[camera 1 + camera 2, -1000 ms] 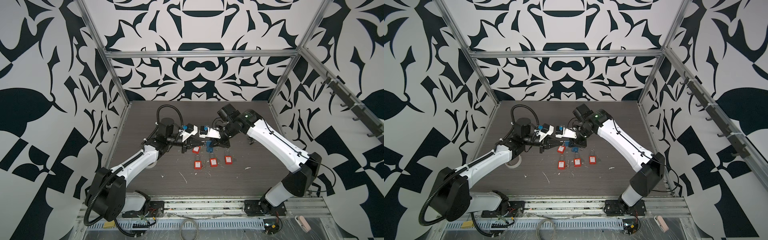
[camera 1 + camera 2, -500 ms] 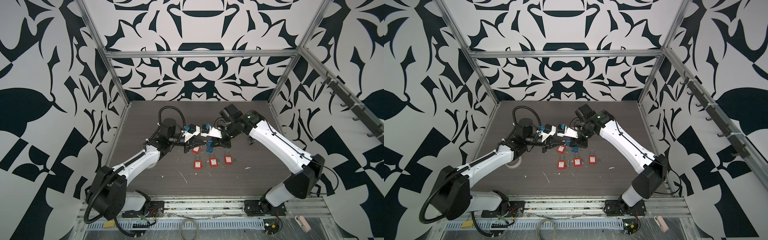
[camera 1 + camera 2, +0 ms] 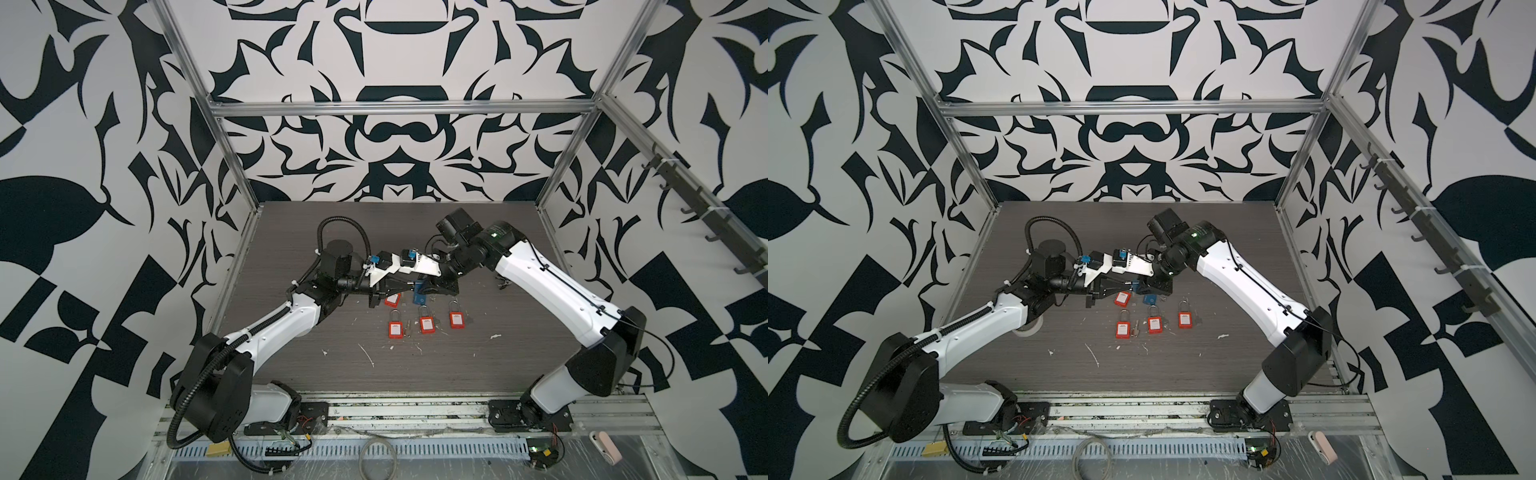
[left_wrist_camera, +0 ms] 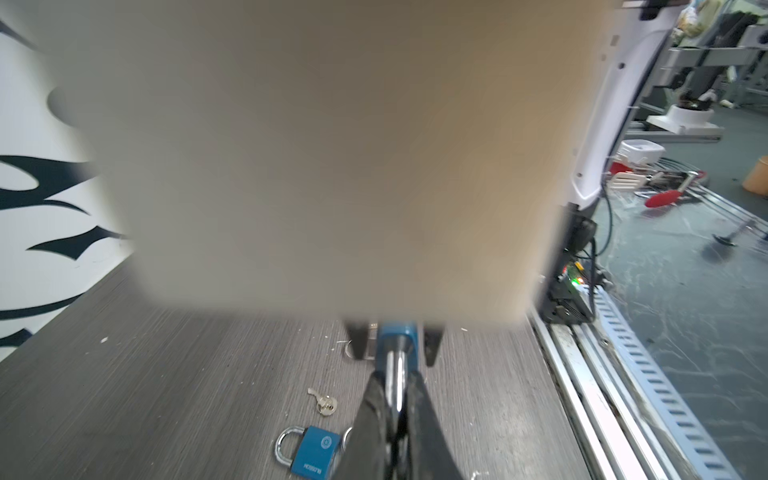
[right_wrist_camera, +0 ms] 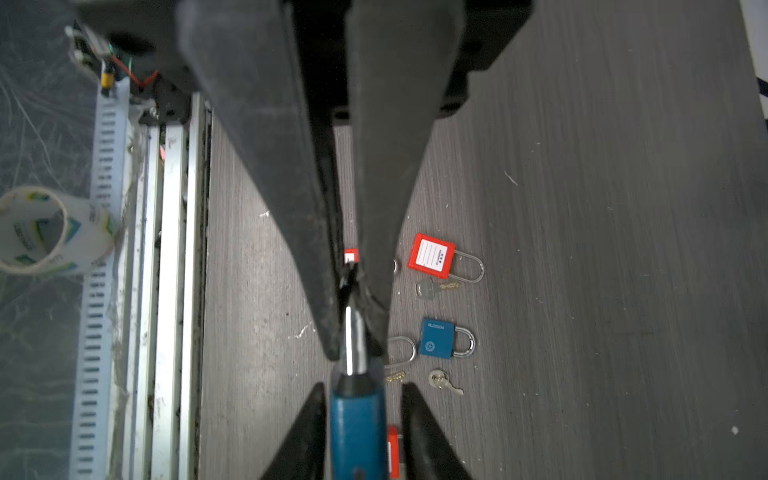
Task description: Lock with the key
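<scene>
The left gripper (image 4: 394,384) is pinched tight on the silver shackle (image 5: 352,332) of a blue padlock (image 5: 357,428), holding it clear of the table (image 5: 582,208). The right gripper (image 5: 360,392) stands spread, its fingers (image 5: 415,419) on either side of that padlock's body. A small key (image 5: 444,380) lies on the table beside a second blue padlock (image 5: 436,338), apart from both grippers.

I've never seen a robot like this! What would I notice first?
Above the middle of the table, the left claw pinches the shiny loop of a blue padlock in the air, while the right claw gapes open around its body. Toward the table's front, three red padlocks lie in a row.
</scene>
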Action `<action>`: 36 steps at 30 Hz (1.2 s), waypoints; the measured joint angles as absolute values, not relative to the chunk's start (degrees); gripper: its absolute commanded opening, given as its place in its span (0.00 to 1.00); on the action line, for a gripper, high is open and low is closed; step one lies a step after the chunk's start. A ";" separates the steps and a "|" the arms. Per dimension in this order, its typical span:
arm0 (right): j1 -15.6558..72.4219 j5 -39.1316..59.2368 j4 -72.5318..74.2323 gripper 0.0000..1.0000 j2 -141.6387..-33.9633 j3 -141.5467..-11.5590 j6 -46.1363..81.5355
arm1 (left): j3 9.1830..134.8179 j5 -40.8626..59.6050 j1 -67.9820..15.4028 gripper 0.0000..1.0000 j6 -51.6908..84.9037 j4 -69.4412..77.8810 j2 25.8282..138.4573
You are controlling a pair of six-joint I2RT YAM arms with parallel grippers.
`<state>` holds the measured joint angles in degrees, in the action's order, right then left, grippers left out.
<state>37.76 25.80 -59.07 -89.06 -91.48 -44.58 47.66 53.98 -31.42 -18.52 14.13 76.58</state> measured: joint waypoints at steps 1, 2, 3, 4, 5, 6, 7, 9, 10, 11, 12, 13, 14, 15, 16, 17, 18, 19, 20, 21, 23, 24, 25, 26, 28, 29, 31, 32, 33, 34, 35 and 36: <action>37.80 25.89 -58.61 0.51 -88.09 -91.11 -44.77 | 48.77 54.15 -31.16 0.00 -19.79 11.62 76.53; 37.80 25.91 -58.41 0.51 -87.09 -90.78 -44.93 | 49.91 54.26 -31.00 0.00 -21.04 8.93 76.53; 37.60 25.93 -58.48 0.51 -86.04 -90.45 -44.95 | 50.81 54.30 -30.81 0.00 -22.09 6.90 76.53; 37.34 26.02 -58.61 0.51 -84.77 -90.02 -44.97 | 51.77 54.39 -30.61 0.00 -23.20 4.69 76.53; 37.04 26.26 -58.72 0.51 -83.53 -89.49 -44.97 | 52.51 54.50 -30.48 0.00 -24.16 3.01 76.53; 36.45 26.52 -58.98 0.51 -82.28 -88.99 -44.95 | 53.06 54.57 -30.37 0.00 -24.86 1.72 76.53; 35.75 26.76 -59.31 0.51 -81.14 -88.58 -44.91 | 53.43 54.61 -30.30 0.00 -25.50 0.58 76.53; 34.30 27.24 -59.88 0.51 -79.31 -87.99 -44.69 | 53.82 54.70 -30.22 0.00 -26.26 -1.13 76.53; 33.63 27.53 -60.20 0.49 -78.61 -87.79 -44.60 | 53.95 54.70 -30.20 0.00 -26.55 -1.91 76.53; 33.06 27.66 -60.73 0.48 -78.26 -87.77 -44.53 | 54.04 54.72 -30.15 0.00 -26.83 -2.55 76.53; 32.60 27.75 -61.23 0.47 -78.15 -87.77 -44.49 | 54.11 54.72 -30.15 0.00 -26.98 -3.01 76.53; 32.21 27.88 -61.82 0.45 -78.22 -87.77 -44.47 | 54.24 54.72 -30.15 0.00 -27.18 -3.46 76.53; 31.99 28.01 -62.35 0.44 -78.48 -87.77 -44.47 | 54.46 54.72 -30.15 0.00 -27.42 -4.14 76.53; 31.90 28.16 -62.74 0.42 -78.87 -87.77 -44.53 | 54.54 54.74 -30.13 0.00 -27.55 -4.36 76.53; 31.83 28.38 -63.00 0.40 -79.35 -87.77 -44.64 | 54.70 54.76 -30.13 0.00 -27.75 -4.73 76.53; 31.83 28.67 -63.18 0.38 -80.01 -87.77 -44.69 | 54.87 54.81 -30.13 0.00 -27.94 -5.23 76.55; 31.83 28.93 -63.18 0.37 -80.58 -87.77 -44.75 | 54.98 54.85 -30.13 0.00 -28.01 -5.45 76.55; 31.83 29.15 -63.16 0.35 -81.30 -87.77 -44.80 | 55.11 54.92 -30.13 0.00 -28.12 -5.65 76.53; 31.83 29.36 -63.13 0.33 -81.95 -87.77 -44.88 | 55.29 54.92 -30.13 0.00 -28.16 -5.80 76.55; 31.83 29.52 -63.11 0.32 -82.50 -87.77 -44.97 | 55.35 54.94 -30.13 0.00 -28.18 -5.80 76.55; 31.83 30.04 -62.94 0.28 -83.57 -87.77 -44.95 | 55.40 55.02 -30.13 0.00 -28.36 -5.82 76.55; 31.83 30.26 -62.83 0.26 -83.85 -87.77 -44.99 | 55.40 55.05 -30.13 0.00 -28.45 -5.91 76.55; 31.83 30.46 -62.72 0.24 -84.14 -87.77 -44.99 | 55.40 55.05 -30.13 0.00 -28.56 -6.02 76.55; 31.83 30.65 -62.63 0.23 -84.33 -87.77 -45.01 | 55.40 55.07 -30.13 0.00 -28.62 -6.11 76.55; 31.83 30.94 -62.46 0.19 -84.47 -87.77 -44.99 | 55.40 55.07 -30.17 0.00 -28.82 -6.46 76.55; 31.83 31.09 -62.33 0.17 -84.47 -87.77 -45.04 | 55.40 55.09 -30.17 0.00 -28.99 -6.66 76.55; 31.83 31.38 -62.22 0.12 -84.47 -87.77 -45.19 | 55.40 55.07 -30.20 0.00 -29.34 -6.94 76.55; 31.83 31.48 -62.26 0.11 -84.47 -87.77 -45.25 | 55.40 55.09 -30.20 0.00 -29.52 -7.16 76.55; 31.83 31.57 -62.28 0.10 -84.47 -87.77 -45.39 | 55.40 55.09 -30.26 0.00 -29.69 -7.35 76.55; 31.83 31.62 -62.33 0.09 -84.47 -87.77 -45.41 | 55.48 55.07 -30.28 0.00 -29.93 -7.77 76.55; 31.83 31.73 -62.43 0.09 -84.47 -87.77 -45.47 | 55.61 55.07 -30.28 0.00 -30.06 -8.03 76.55; 31.83 31.75 -62.52 0.09 -84.47 -87.77 -45.54 | 55.79 55.07 -30.28 0.00 -30.20 -8.29 76.55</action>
<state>31.83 31.75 -62.52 -84.47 -87.77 -45.54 55.79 55.07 -30.28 -30.20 -8.29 76.55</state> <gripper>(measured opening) 0.096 0.102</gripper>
